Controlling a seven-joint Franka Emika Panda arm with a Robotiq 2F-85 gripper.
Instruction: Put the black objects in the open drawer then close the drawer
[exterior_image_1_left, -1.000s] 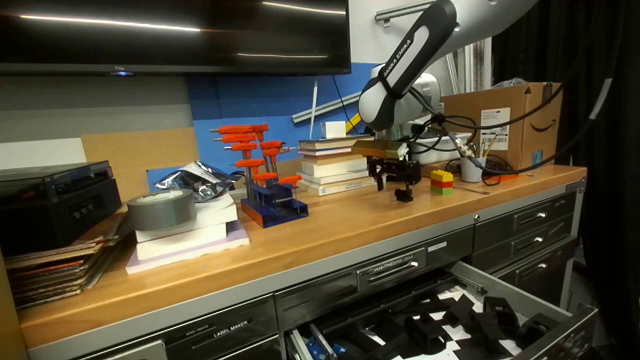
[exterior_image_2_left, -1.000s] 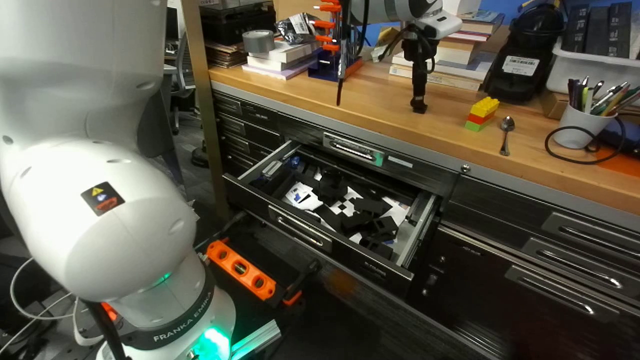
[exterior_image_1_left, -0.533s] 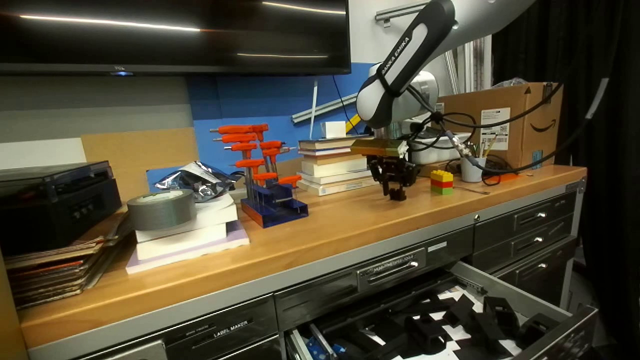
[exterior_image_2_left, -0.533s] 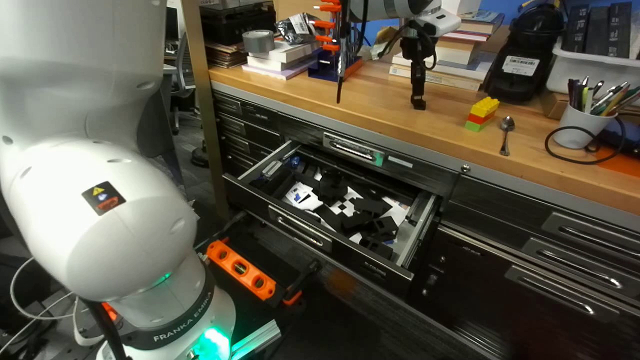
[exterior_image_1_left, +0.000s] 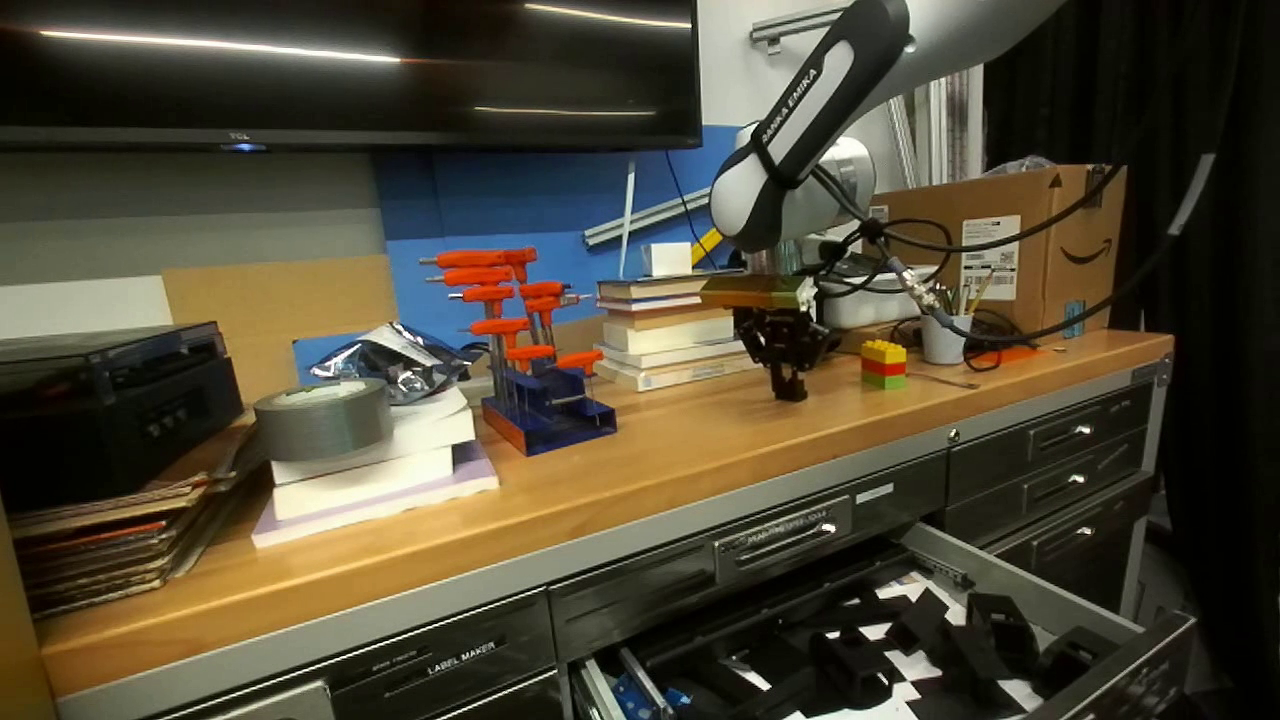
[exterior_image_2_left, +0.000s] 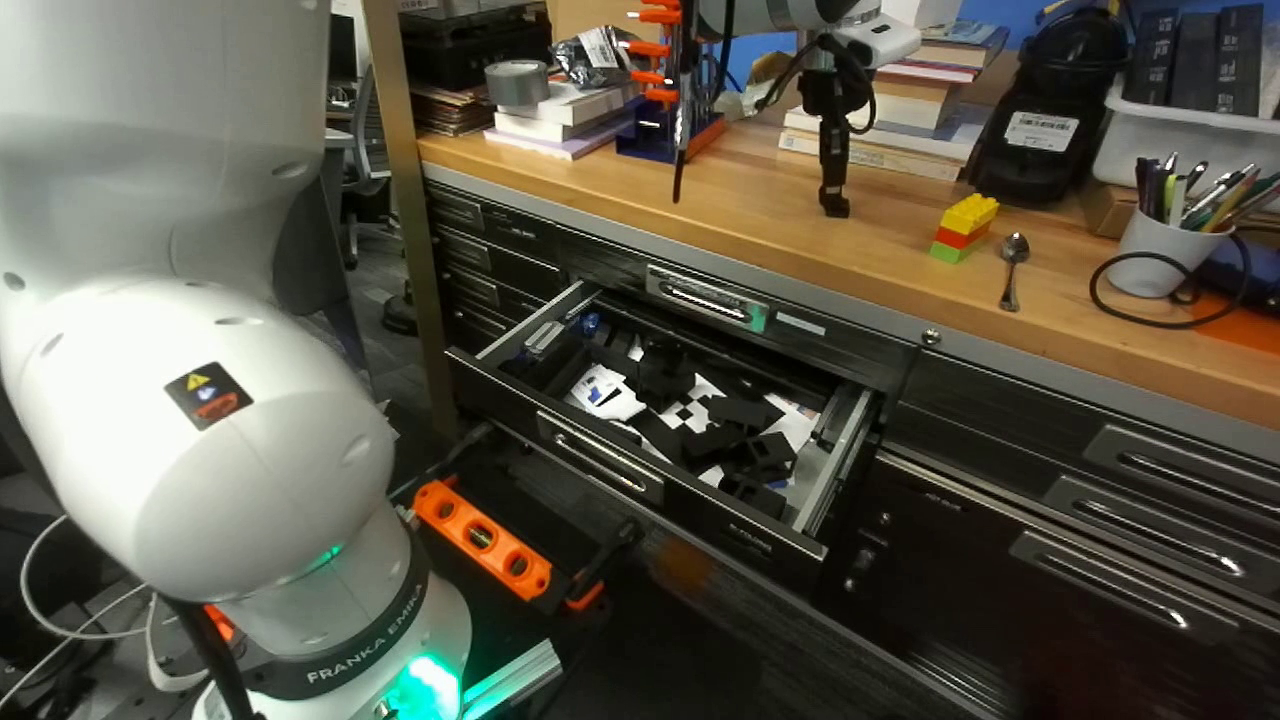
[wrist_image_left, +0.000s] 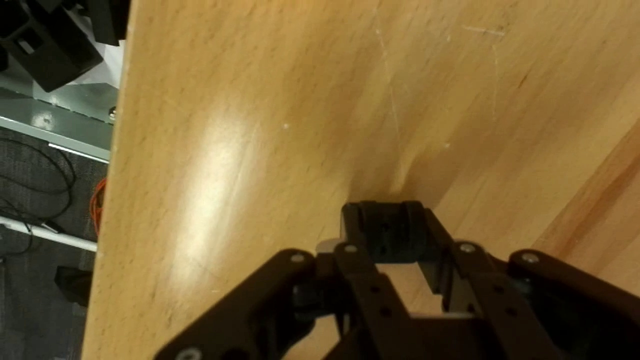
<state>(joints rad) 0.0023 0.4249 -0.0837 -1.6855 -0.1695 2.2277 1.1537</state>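
In the wrist view a small black object (wrist_image_left: 386, 234) fills the gap between my fingertips, and my gripper (exterior_image_1_left: 789, 386) is shut on it. It is low over the wooden tabletop; whether the piece touches the wood I cannot tell. The dark drawer (exterior_image_2_left: 690, 505) stands pulled out below the table's front edge, its silver handle (exterior_image_2_left: 600, 455) facing outward. Several other black objects (exterior_image_2_left: 742, 412) lie inside it on black-and-white patterned sheets. Part of the drawer's contents, black pieces (wrist_image_left: 52, 55), shows at the upper left of the wrist view.
A toy-brick stack (exterior_image_1_left: 883, 366) and a spoon (exterior_image_2_left: 1013, 270) lie near the gripper. Piled books (exterior_image_1_left: 665, 335) stand behind it, and a red-handled hex-key stand (exterior_image_1_left: 555, 415) is farther along. The wooden table edge (exterior_image_1_left: 640, 510) runs between gripper and drawer.
The jaws have closed from wide open onto the black piece. My gripper has shifted very slightly. The drawer and its contents have not moved.
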